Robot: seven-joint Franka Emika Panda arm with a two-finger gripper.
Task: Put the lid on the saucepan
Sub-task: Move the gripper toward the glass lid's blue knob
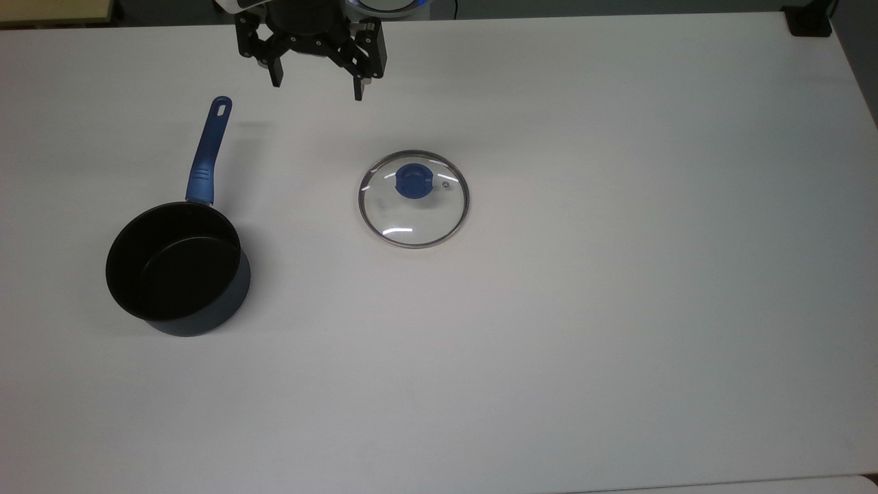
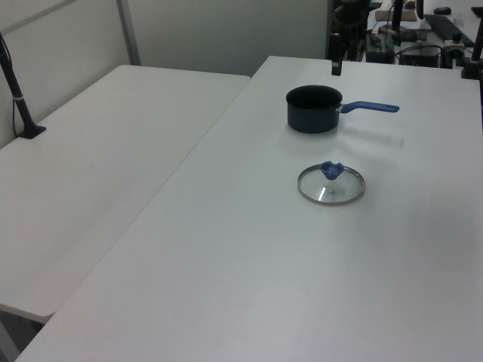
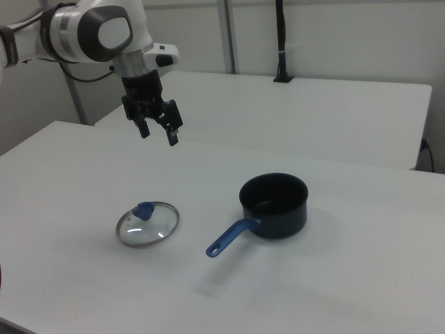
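No text, label, brand, number or sign can be read in any view. The glass of the lid (image 1: 413,199) carries only bright streaks and a small vent dot in the top view; if these include lettering, it is too small to make out.

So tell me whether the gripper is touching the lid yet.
Apart. In the right view the open gripper hangs well above the table, with bare white tabletop between it and the lid, which lies flat by itself.
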